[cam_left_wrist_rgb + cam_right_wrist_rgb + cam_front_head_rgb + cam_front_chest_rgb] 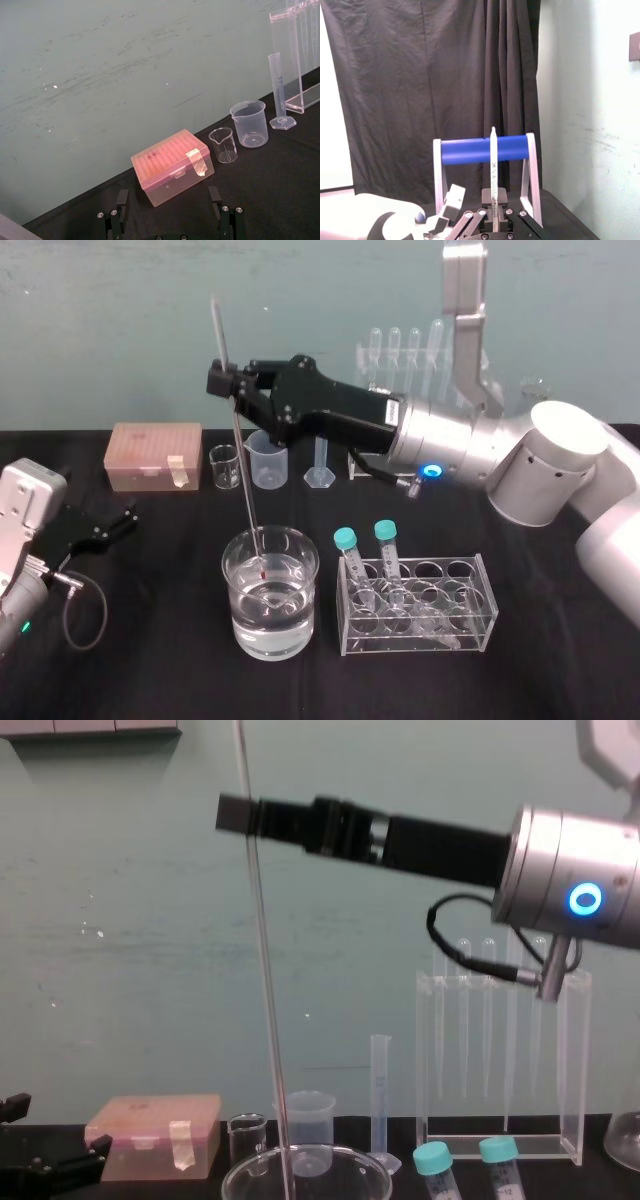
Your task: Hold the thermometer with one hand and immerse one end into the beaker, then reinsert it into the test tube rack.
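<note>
1. On the black-clothed table (pixel 150 670), the right gripper (pixel 226 382) clamped the thermometer (pixel 245 470), its red tip inside the beaker (pixel 270 610).
2. The left gripper (pixel 167 200) sat parked, fingers apart.
3. The right wrist view showed the rod pinched upright.
4. Dipping seemed underway; next, a further lowering into the beaker.

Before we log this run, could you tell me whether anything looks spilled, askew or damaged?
No spill or damage shows. The right gripper holds the thermometer slightly tilted, its red tip inside the beaker. The two teal-capped tubes lean in their small rack. The left gripper lies parked at left.
</note>
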Robot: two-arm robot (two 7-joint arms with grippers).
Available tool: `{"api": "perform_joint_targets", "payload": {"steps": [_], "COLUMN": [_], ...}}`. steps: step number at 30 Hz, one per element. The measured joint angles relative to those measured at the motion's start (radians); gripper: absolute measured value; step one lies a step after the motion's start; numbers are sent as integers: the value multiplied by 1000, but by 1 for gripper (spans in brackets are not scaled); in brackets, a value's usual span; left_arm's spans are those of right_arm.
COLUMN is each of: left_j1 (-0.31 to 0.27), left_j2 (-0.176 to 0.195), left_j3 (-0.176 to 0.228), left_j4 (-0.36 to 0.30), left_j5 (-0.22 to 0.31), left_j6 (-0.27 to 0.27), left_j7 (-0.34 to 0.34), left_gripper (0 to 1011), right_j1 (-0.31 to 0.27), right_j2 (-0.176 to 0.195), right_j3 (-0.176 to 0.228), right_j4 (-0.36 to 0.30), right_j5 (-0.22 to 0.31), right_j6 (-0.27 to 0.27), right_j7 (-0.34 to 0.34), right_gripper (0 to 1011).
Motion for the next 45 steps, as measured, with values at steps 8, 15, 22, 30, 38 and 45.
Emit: {"api": "perform_joint_targets", "payload": {"steps": [8,15,22,30,38,45], "left_j1": [0,0,0,0,0,0], "left_j2": [0,0,0,0,0,0], "left_j3": [0,0,0,0,0,0], "left_j4": [0,0,0,0,0,0], "left_j5": [0,0,0,0,0,0], "left_j6": [0,0,0,0,0,0], "left_j7": [0,0,0,0,0,0], "left_gripper": [1008,1008,1008,1008,1008,1008], "right_j1": [-15,-29,-37,-39,-42,-44], "right_j2": [-11,-12,-10,-8,-3,1], "right_j3": [-15,-15,-19,-19,-16,-14], "right_j4": [51,75,87,86,75,70], "right_j5": [-9,-12,-21,-26,-25,-26], "right_j6": [-16,-20,-20,-21,-21,-21], "right_j7": [18,28,39,51,55,53], "right_gripper": [57,57,57,57,57,57]}}
